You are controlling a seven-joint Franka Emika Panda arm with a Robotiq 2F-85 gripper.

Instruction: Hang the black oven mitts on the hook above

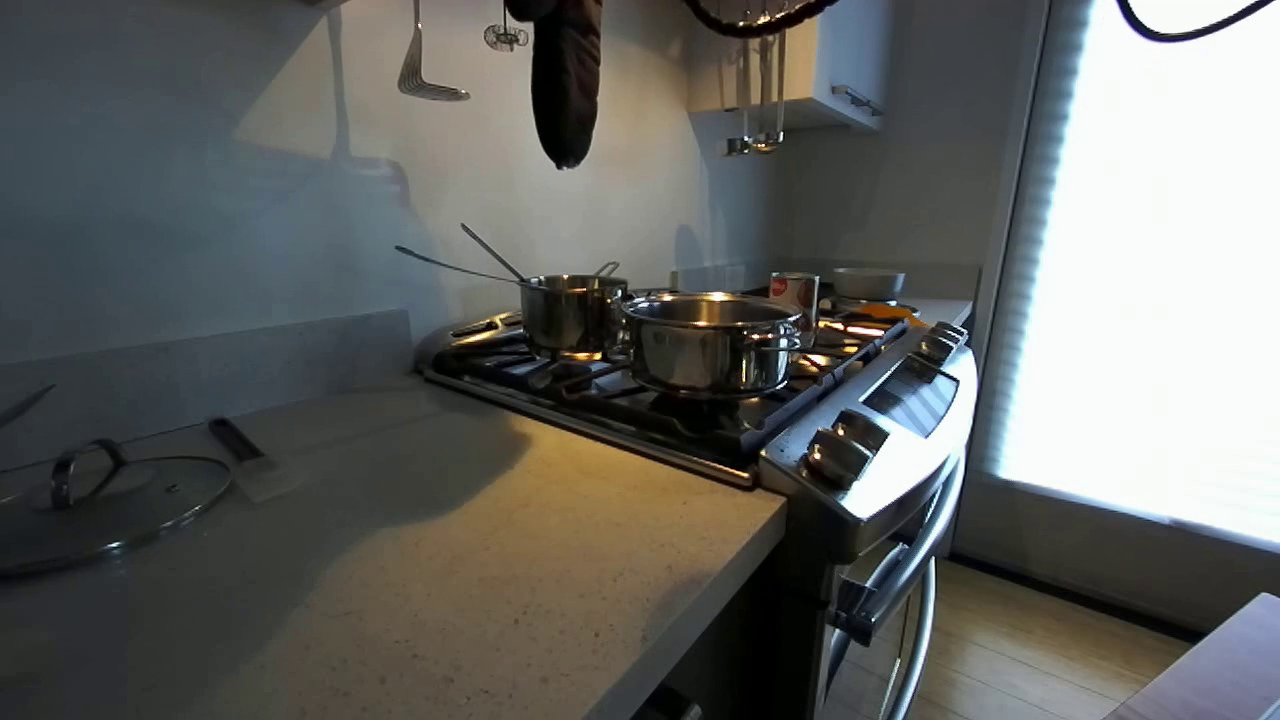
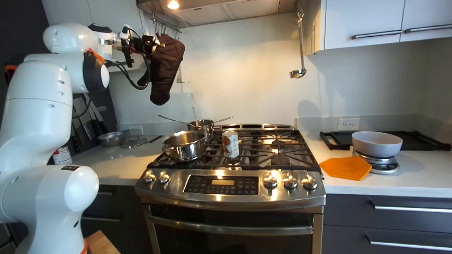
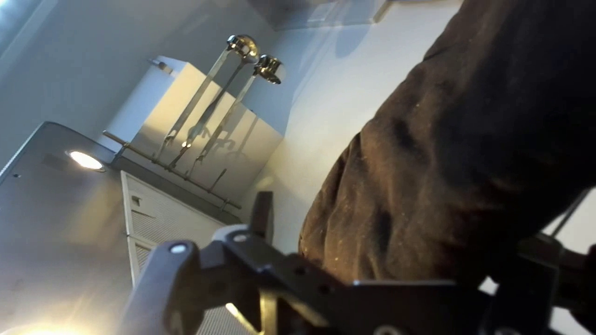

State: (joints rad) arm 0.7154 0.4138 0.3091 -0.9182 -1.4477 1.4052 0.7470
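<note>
The gas range [image 2: 231,201], bottom centre in an exterior view, is cut off below, the Panda arm [image 2: 42,109] by the left edge. The black oven mitt hangs upper left by the hook rail [image 2: 166,25], attachment hidden. 2 steel pots [image 2: 185,151], the rear one overlapped, sit left of centre. The gripper [image 2: 158,43] beside the mitt is spread. 1 can [image 2: 230,144] stands at centre.

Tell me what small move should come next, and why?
Probably ease the black two-fingered claw back from the dark quilted-fabric oven mitt. In an exterior view it hangs below the thin metal hook rail; in the wrist view the claw looks open, one finger clear of the mitt. The hooking point is hidden, so go gently.
</note>
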